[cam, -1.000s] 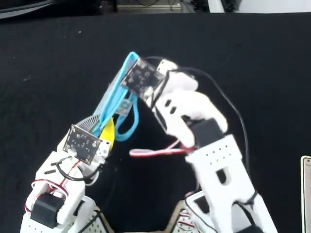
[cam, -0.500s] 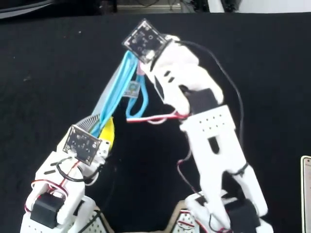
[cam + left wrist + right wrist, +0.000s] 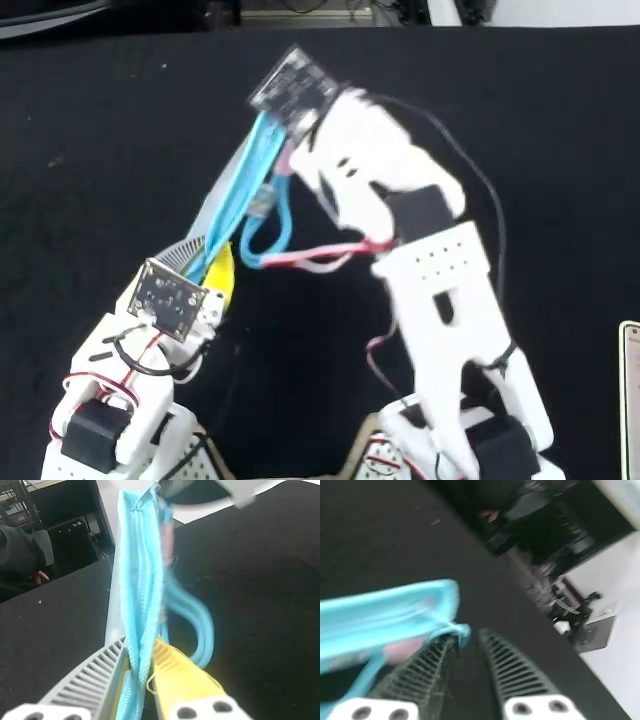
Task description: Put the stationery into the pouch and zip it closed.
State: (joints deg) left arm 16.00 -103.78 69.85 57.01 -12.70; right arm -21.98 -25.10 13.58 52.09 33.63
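Note:
A light blue pouch (image 3: 238, 198) is stretched in the air between the two grippers, with its blue strap loop (image 3: 268, 238) hanging below. My left gripper (image 3: 217, 270) is shut on the pouch's near end; its grey and yellow fingers clamp the fabric (image 3: 142, 570). My right gripper (image 3: 288, 125) is at the pouch's far end. Its fingers stand slightly apart, and the zipper pull (image 3: 462, 630) lies at their tips. Something pink (image 3: 402, 650) shows through the pouch (image 3: 385, 612).
The table (image 3: 520, 120) is covered in black cloth. A white object (image 3: 630, 400) lies at its right edge. Red and black cables (image 3: 320, 255) hang from the right arm near the strap. Room furniture stands beyond the table's far edge.
My right gripper travelled along the pouch's top edge, away from the left gripper, to the far end. The pouch is about as long as before and the strap loop has swung. The left arm kept still.

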